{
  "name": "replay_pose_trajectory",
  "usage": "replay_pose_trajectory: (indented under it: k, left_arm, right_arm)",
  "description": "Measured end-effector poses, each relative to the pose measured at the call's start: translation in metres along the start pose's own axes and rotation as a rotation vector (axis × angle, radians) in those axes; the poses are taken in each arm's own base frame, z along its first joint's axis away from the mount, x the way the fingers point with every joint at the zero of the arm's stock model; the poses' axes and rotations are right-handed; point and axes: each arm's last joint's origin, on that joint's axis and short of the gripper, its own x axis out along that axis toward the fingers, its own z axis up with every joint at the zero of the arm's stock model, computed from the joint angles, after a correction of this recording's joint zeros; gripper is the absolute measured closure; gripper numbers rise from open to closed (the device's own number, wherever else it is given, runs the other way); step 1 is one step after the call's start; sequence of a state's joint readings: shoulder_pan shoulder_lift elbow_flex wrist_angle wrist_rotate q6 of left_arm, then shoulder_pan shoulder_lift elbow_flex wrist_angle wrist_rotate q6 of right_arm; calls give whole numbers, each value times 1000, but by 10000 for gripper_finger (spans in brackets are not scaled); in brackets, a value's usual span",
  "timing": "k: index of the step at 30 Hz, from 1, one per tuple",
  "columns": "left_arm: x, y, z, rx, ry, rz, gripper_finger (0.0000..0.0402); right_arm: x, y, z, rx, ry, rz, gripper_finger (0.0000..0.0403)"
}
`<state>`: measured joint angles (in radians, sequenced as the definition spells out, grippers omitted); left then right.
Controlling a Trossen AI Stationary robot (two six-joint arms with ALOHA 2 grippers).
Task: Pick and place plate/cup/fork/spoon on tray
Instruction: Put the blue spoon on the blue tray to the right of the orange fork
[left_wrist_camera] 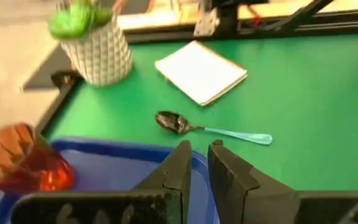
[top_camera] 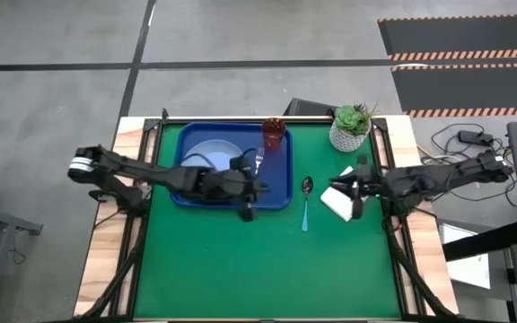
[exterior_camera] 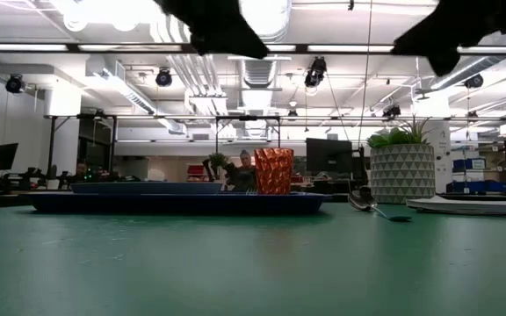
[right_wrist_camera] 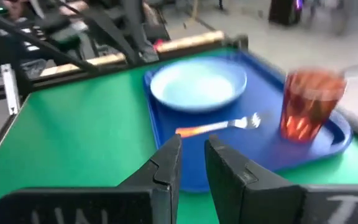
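Green mat covers the table [top_camera: 240, 260], w/ grey floor and striped hazard mats beyond it in the high view.

Tray [top_camera: 281, 197] lies at the far left of the mat, long axis running left-right. On it: plate [top_camera: 212, 154] toward the left end, cup [top_camera: 274, 133] upright in the far right corner, fork [top_camera: 258, 164] between them. From the right wrist view the fork [right_wrist_camera: 219, 126] lies w/ tines toward the cup [right_wrist_camera: 307, 103] and orange handle toward the tray's near edge; its handle end is partly covered by the left arm from above.

Spoon [top_camera: 305, 202] is off the tray, on the mat just to its right, long axis front-to-back: metal bowl toward the far side, light-blue handle toward the near side. Clearer in the left wrist view [left_wrist_camera: 210, 127].

Left gripper [top_camera: 249, 199] hangs over the tray's near right corner, fingers [left_wrist_camera: 179, 168] nearly pressed together w/ only a slim gap, holding nothing. Right gripper [top_camera: 353, 188] hovers over the white box [top_camera: 337, 203] right of the spoon, fingers [right_wrist_camera: 166, 165] likewise close w/ a narrow gap, empty.

White pot w/ plant [top_camera: 350, 128] stands at the far right, near the box.

Low view cuts both arms off at the top; plate barely shows there behind the tray rim [exterior_camera: 174, 200]. Partial lettering on the right gripper body can't be read.
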<state>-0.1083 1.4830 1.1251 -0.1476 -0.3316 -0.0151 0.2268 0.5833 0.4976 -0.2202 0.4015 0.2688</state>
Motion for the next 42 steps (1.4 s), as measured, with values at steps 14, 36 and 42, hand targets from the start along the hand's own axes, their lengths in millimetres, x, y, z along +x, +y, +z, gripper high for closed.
replay_pose_trajectory:
  k: [14,36,42]
  left_arm:
    - [-55,17,-51,95,-270,12,366]
    - [-85,29,-95,122,-269,14,366]
    - [-85,29,-99,125,-265,14,366]
  right_arm:
    - [46,18,15,386,18,-78,344]
    - [115,24,15,706,691,-479,344]
    - [138,23,-5,718,816,-512,344]
